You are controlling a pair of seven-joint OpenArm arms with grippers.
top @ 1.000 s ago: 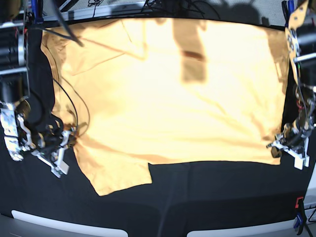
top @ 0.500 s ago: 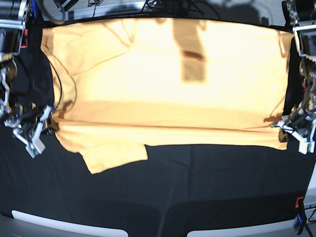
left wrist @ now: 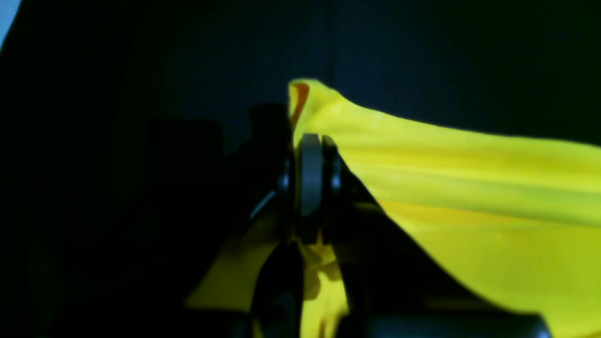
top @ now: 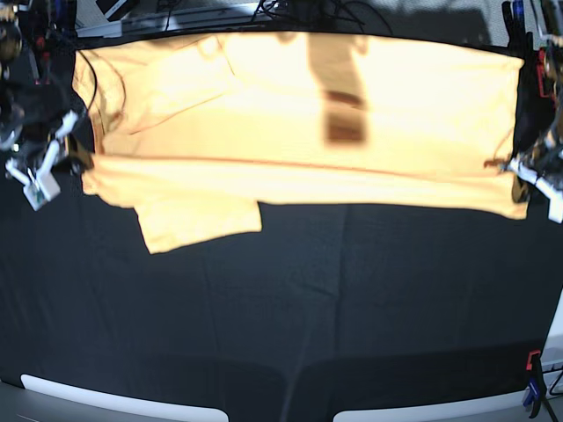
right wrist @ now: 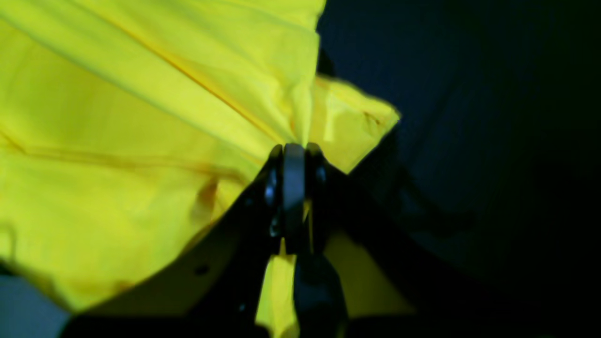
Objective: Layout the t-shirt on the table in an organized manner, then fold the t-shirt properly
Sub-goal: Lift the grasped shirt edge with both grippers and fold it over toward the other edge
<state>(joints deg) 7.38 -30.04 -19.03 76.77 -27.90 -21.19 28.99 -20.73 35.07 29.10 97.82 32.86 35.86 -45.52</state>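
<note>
The base view looks down from high at the near side across the whole bench (top: 290, 308). Each wrist view sits close behind its gripper, facing along the closed jaws: left gripper (left wrist: 310, 141), right gripper (right wrist: 293, 150). All three views share the t-shirt (top: 352, 114) edge at the grippers.

Beyond the far edge, a pale floor or wall strip (top: 422, 10) crossed by dark tangled cables (top: 299, 10), brightly lit from above. At the near edge, two light grey curved panels (top: 114, 400) (material cannot be told), with a dark gap between them. At the near right corner, a red and blue clamp (top: 531, 382) beside a pale upright post (top: 554, 334).
</note>
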